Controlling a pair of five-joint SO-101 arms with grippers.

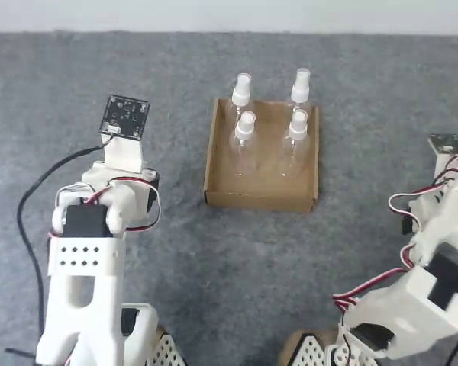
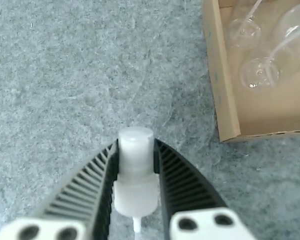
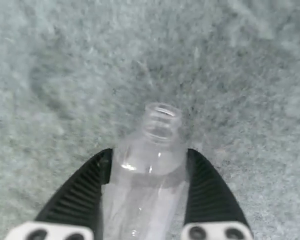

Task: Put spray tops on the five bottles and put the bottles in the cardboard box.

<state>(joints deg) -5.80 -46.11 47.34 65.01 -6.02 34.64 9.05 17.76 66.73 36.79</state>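
My left gripper [image 2: 136,160] is shut on a white spray top [image 2: 135,172], held over the grey carpet to the left of the cardboard box [image 2: 221,85]. My right gripper [image 3: 149,167] is shut on a clear bottle [image 3: 150,165] whose threaded neck is bare. In the high view the cardboard box [image 1: 261,198] holds several clear bottles with white spray tops [image 1: 246,126], standing upright. The left arm [image 1: 107,221] stands left of the box and the right arm [image 1: 435,252] at the right edge.
Grey carpet [image 1: 214,259] covers the whole work surface. Open carpet lies between the two arms in front of the box. A black cable [image 1: 30,221] runs along the left arm's outer side.
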